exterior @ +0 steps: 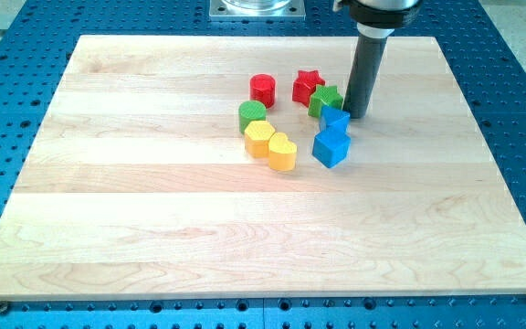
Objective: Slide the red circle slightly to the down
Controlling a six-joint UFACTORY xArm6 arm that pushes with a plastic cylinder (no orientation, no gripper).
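The red circle (262, 89) sits on the wooden board (153, 201) a little above the board's middle. A green circle (252, 114) lies just below it. My tip (357, 115) stands well to the right of the red circle, next to the green star (325, 100) and just to the right of the upper blue block (336, 119). The red star (307, 86) lies between the red circle and my tip.
A yellow hexagon (259, 138) and a yellow heart (282, 152) lie below the green circle. A second blue block (331, 146) lies below the upper blue one. The board rests on a blue perforated table (519, 110).
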